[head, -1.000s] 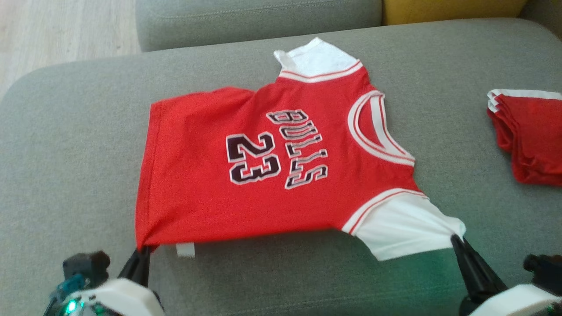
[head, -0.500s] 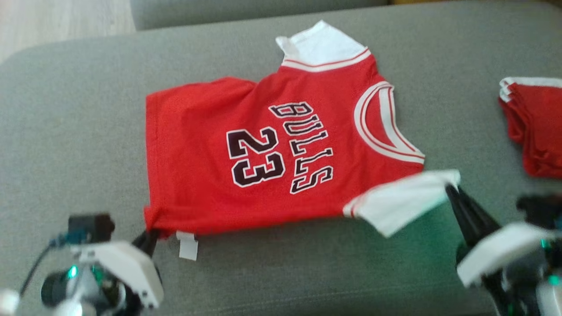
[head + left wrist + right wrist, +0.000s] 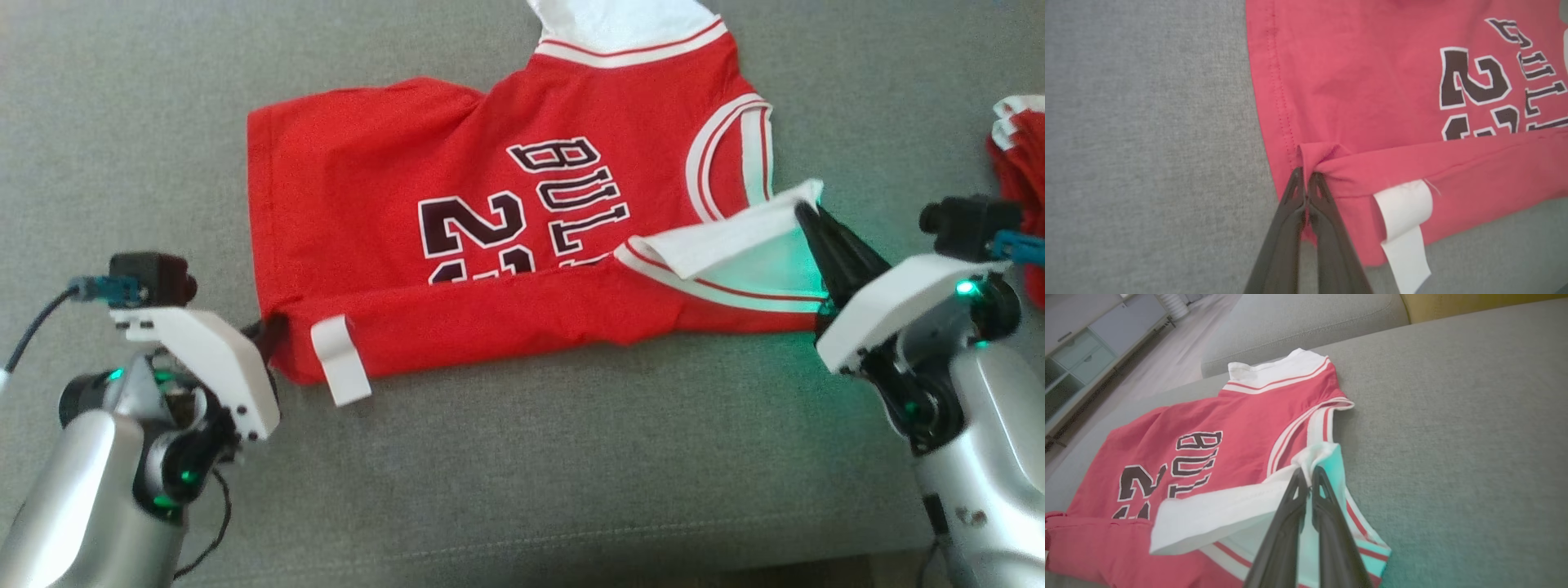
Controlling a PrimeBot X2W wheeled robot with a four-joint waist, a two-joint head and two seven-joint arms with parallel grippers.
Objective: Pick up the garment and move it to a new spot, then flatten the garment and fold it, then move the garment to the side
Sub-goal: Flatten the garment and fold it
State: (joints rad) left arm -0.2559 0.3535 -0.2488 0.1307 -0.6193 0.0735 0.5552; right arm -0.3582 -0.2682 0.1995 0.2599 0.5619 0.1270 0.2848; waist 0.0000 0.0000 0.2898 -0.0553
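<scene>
While one edge lies doubled, red jersey [image 3: 367, 188]

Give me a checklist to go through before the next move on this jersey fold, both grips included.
1. Hem corner held: ok, the left gripper is shut on the jersey.
2. Sleeve held: ok, the right gripper is shut on the white sleeve.
3. Near edge turned over the front: ok, it covers the lower part of the number.
4. Far half flat on the sofa cushion: ok.
5. White tag tucked in: not ok, it sticks out of the fold.
6. Right arm clear of the other red garment: cannot tell.
</scene>
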